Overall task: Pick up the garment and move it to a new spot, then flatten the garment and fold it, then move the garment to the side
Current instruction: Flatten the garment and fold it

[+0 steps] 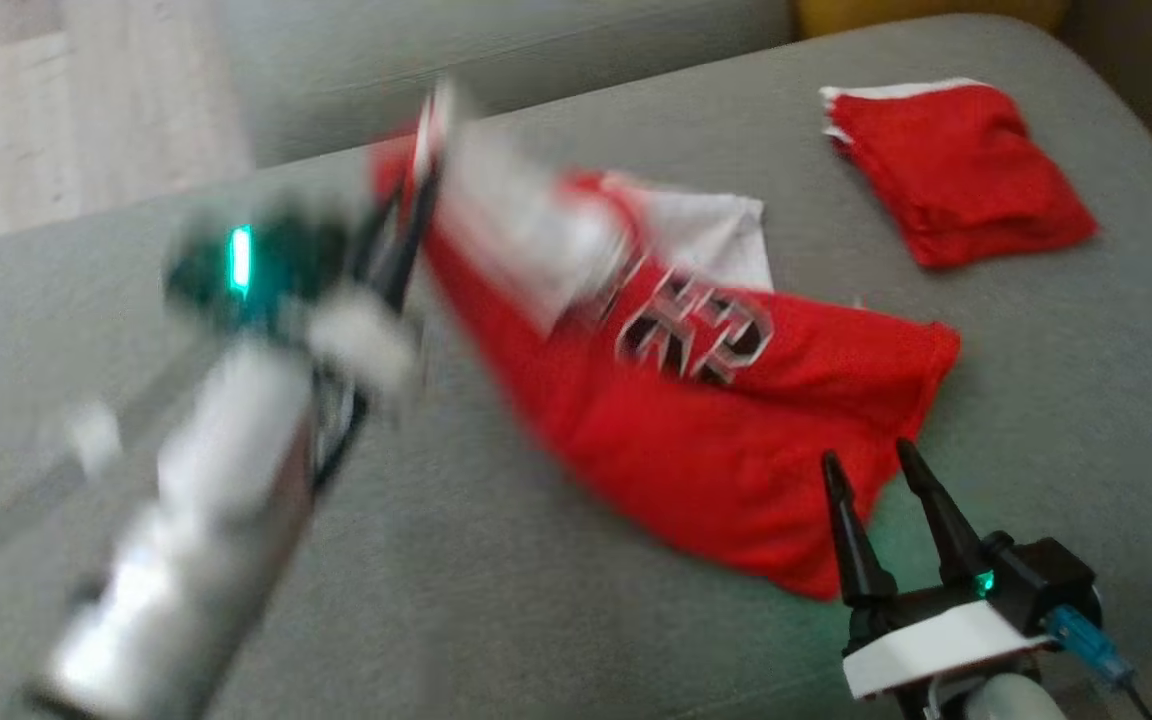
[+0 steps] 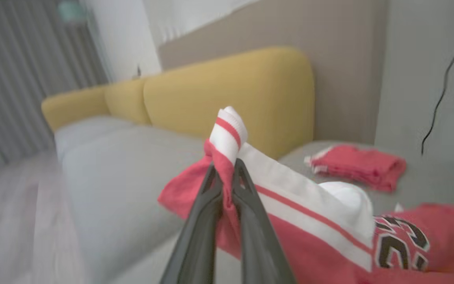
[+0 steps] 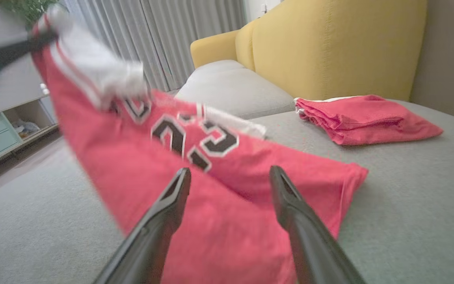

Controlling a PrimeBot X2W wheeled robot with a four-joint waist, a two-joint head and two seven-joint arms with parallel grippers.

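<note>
The red garment (image 1: 696, 420) is pinched at one corner by the left claw (image 2: 224, 167), which is pressed together on the cloth. That corner is held up in the air, and the rest is draped down onto the grey sofa seat (image 1: 536, 620). The right claw (image 1: 866, 453) is spread wide near the garment's low edge, and nothing is held in it. A folded red cloth (image 1: 956, 170) is laid further back on the seat, well apart.

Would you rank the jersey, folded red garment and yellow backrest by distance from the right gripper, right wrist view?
1. The jersey, directly ahead of the right gripper.
2. The folded red garment, farther, to the right.
3. The yellow backrest, behind it.
</note>
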